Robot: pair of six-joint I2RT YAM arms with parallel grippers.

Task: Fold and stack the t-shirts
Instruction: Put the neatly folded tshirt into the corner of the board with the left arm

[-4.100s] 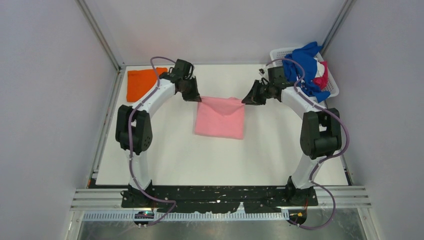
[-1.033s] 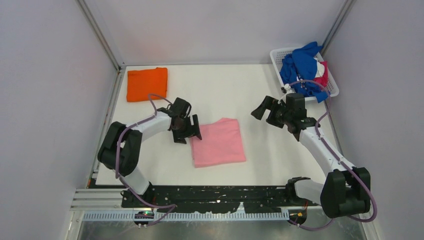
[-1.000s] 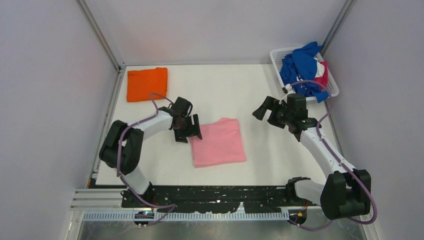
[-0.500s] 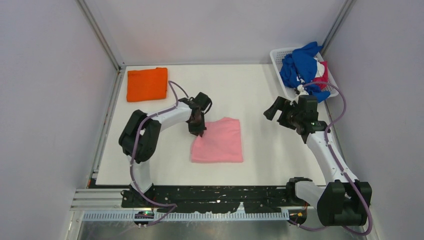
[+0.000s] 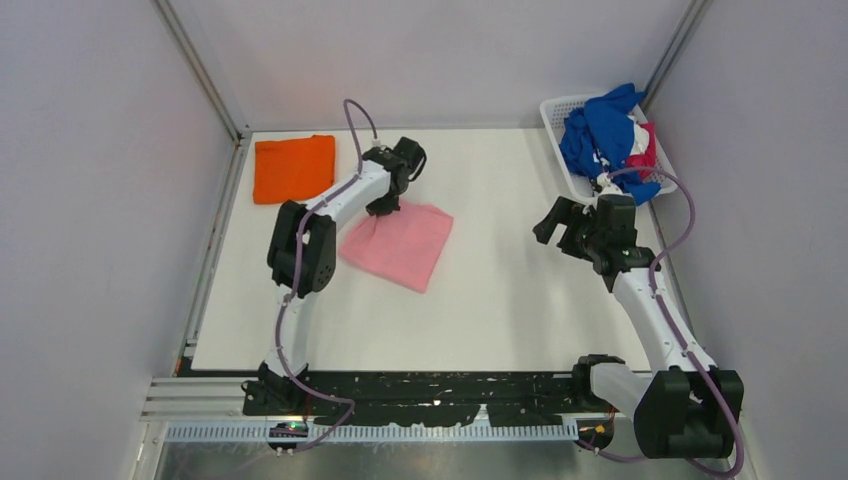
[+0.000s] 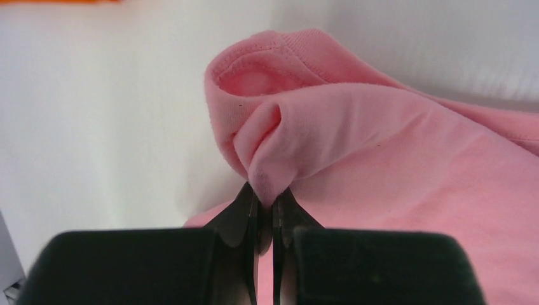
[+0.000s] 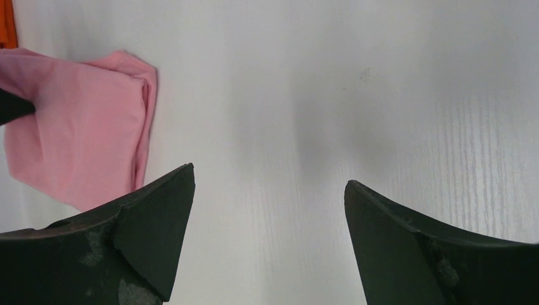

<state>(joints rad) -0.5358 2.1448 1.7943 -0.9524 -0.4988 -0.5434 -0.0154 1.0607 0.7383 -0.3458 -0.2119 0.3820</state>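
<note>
The folded light pink t-shirt (image 5: 400,245) lies skewed on the white table, left of centre. My left gripper (image 5: 381,209) is shut on its far left corner; in the left wrist view the pink t-shirt (image 6: 381,165) bunches into a fold pinched at the left gripper (image 6: 266,194). A folded bright orange t-shirt (image 5: 293,167) lies flat at the back left. My right gripper (image 5: 551,219) hovers open over bare table at the right. The right wrist view shows the right gripper (image 7: 270,184) holding nothing, with the pink t-shirt (image 7: 76,146) far to its left.
A white slatted basket (image 5: 560,108) at the back right corner holds a heap of blue (image 5: 600,125), magenta (image 5: 645,150) and white cloth. Grey walls with metal rails close in the table on three sides.
My left gripper closed on the pink t-shirt's corner and dragged it back and left toward the orange one, turning it askew. My right arm drew back to the right, now open.
</note>
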